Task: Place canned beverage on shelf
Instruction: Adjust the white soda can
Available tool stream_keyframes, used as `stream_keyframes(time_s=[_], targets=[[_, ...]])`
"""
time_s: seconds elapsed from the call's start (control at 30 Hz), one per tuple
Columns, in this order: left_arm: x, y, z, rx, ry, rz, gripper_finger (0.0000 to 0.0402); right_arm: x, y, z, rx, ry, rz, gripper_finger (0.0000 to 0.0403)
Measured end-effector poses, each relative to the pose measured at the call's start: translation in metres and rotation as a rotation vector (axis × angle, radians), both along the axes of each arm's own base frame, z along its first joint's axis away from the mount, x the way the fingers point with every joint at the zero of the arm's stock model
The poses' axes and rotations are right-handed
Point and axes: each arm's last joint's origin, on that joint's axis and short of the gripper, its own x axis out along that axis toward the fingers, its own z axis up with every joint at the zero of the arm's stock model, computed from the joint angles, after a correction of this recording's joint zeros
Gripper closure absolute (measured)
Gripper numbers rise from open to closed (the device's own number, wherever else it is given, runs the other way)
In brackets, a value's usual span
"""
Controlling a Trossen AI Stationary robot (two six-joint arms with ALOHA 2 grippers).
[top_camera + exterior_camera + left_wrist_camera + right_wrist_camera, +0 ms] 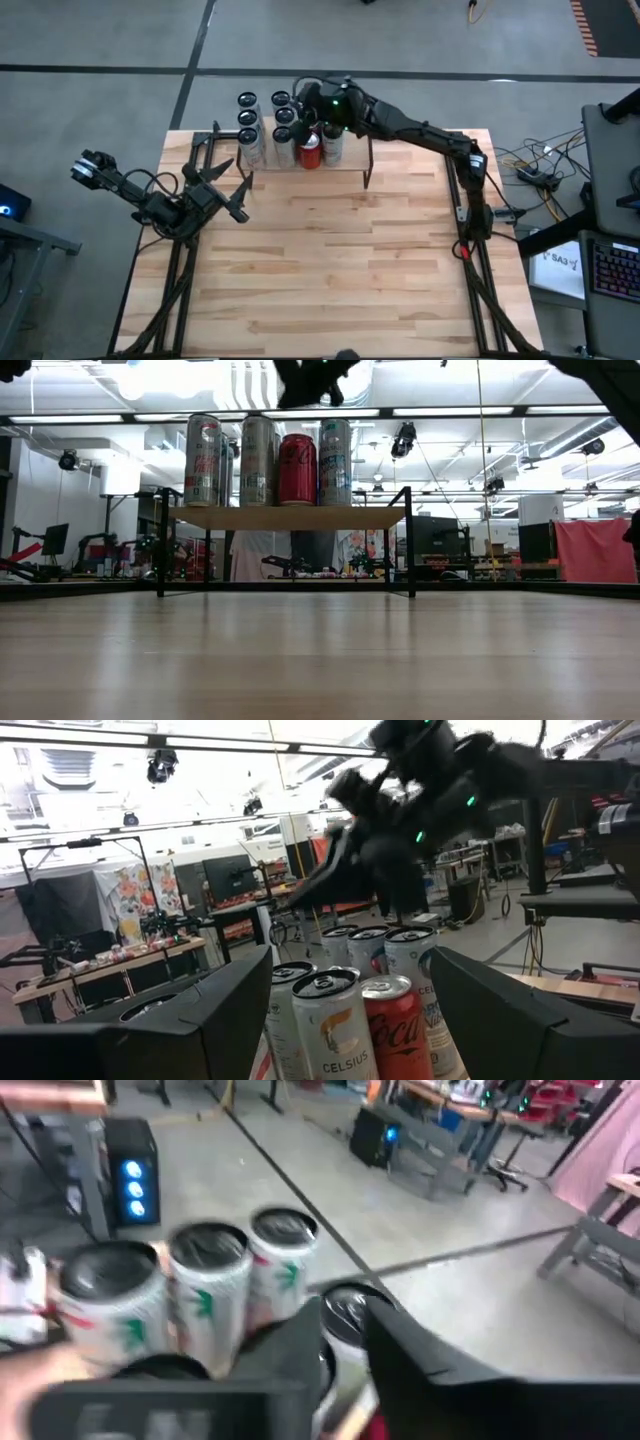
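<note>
While the near half of the bench (330, 270) lies bare, the left pincer (232, 196) hangs over its left side, its fingers (215, 1010) spread wide and holding nothing, aimed toward the cans. Farther back stands the shelf (290, 517), a light board on thin black legs, at the bench's far edge. On it, the cans cluster toward its left part: in the low view a red can (297, 469) stands upright in the front row between tall silver cans (256, 461), with another silver can at the left end of the row. From above, more cans (248, 101) show in rows behind these, reaching to the shelf's far edge. The left wrist view shows a white can (328, 1025) marked CELSIUS just beside the red one. Right pincer (318, 98) hovers above the far rows of cans, its arm stretching in from the bench's right side; its fingers (420, 1365) appear nearly closed with a narrow gap, gripping nothing that can be made out.
</note>
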Motion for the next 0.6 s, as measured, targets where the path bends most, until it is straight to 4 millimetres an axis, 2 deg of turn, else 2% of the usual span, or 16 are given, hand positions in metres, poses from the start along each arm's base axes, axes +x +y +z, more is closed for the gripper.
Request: stream_keyframes(time_s=[0.03,0.1,0.2,0.6], targets=[[0.0,0.0,0.0,0.0,0.0,0.0,0.0146,0.001,-0.005,-0.005,0.002,0.023,-0.007,0.0366],[0.0,0.0,0.0,0.001,0.0,-0.001,0.0146,0.003,-0.012,-0.016,0.014,0.072,-0.018,0.0383],[0.0,0.0,0.0,0.003,-0.001,-0.003,0.0146,0.005,-0.017,-0.026,0.036,0.113,-0.03,0.0384],[0.0,0.0,0.0,0.003,-0.001,-0.003,0.0146,0.011,-0.014,-0.036,0.044,0.141,-0.017,0.0394]])
